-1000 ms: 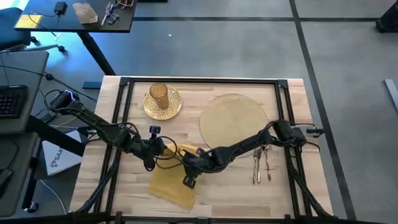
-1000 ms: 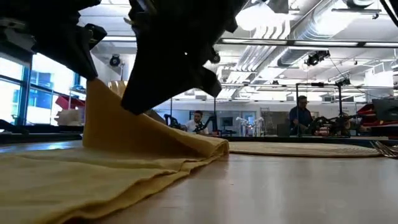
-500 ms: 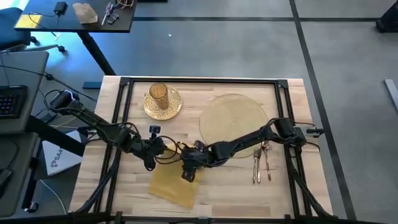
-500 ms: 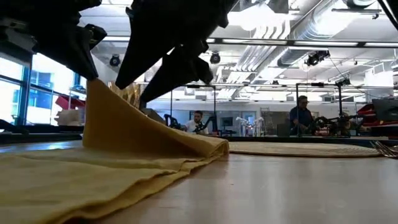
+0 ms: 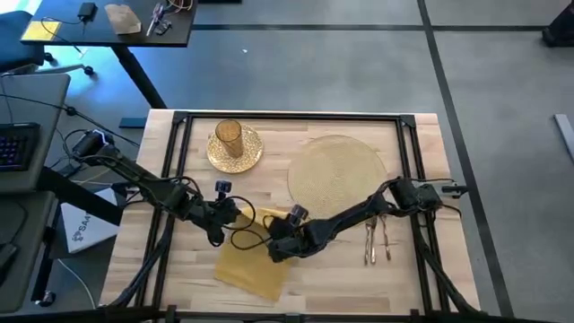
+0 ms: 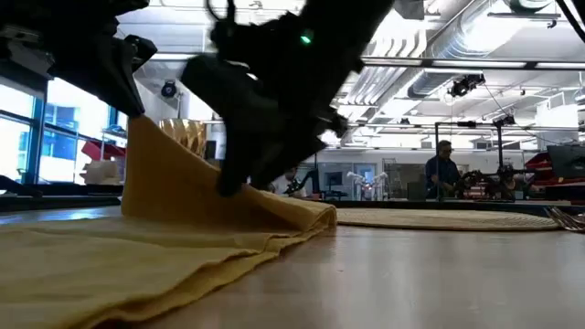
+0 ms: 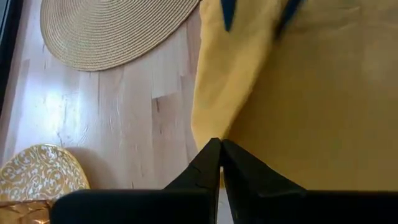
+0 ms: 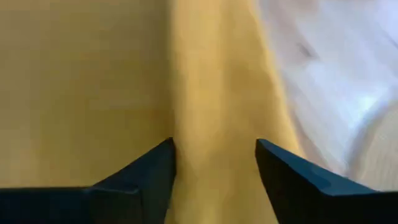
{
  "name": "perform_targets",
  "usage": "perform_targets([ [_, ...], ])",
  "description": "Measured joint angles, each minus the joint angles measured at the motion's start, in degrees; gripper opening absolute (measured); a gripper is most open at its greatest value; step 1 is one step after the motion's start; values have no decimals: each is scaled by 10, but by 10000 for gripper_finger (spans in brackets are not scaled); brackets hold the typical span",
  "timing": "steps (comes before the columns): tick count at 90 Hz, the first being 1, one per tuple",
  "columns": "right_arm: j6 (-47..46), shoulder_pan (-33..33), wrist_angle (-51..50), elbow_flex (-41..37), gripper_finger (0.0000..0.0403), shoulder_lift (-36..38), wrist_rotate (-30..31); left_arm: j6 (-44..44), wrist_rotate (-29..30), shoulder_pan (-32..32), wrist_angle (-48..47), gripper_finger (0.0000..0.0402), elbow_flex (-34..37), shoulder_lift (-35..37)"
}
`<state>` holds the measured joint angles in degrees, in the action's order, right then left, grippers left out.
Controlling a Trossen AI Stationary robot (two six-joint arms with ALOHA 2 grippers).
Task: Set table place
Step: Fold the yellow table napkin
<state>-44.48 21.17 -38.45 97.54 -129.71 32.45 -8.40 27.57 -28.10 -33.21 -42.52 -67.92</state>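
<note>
Reaching low toward frame centre, my left tool (image 5: 240,213) pinches the yellow napkin (image 5: 249,267) edge, closed; my right tool (image 5: 273,251), spread wide, straddles its fold, lower centre of the surface (image 5: 341,274).

Yellow napkin (image 5: 248,266), tan woven placemat (image 5: 336,170), gold speckled plate (image 5: 235,150), amber glass (image 5: 229,135)

The soft, matt yellow cloth napkin (image 5: 250,263) lies in folds on the smooth, pale wood plank desk (image 5: 332,278) with its faint sheen. The round tan placemat (image 5: 335,172) looks coarsely woven; the gold patterned plate (image 5: 235,151) is glossy.
</note>
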Motion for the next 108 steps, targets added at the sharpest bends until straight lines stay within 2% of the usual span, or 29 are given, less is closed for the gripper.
perform_targets([
  [8,-32,0,-32,4,120,0,-17,0,0,0,0,0,0,0],
  [18,-31,0,-39,11,30,0,-34,0,0,0,0,0,0,0],
  [23,-21,3,-62,25,12,0,-32,1,2,0,0,0,0,1],
  [45,1,6,-186,132,0,5,-26,51,25,-7,-43,0,0,32],
  [55,14,9,-175,152,0,6,-56,64,-10,-19,-64,0,0,43],
  [71,9,24,-113,135,0,3,-103,48,-112,-56,-25,0,29,39],
  [91,12,33,13,71,0,1,-147,3,-123,-95,32,0,83,21],
  [108,14,34,92,16,0,1,-177,0,-160,-108,90,0,106,0],
])
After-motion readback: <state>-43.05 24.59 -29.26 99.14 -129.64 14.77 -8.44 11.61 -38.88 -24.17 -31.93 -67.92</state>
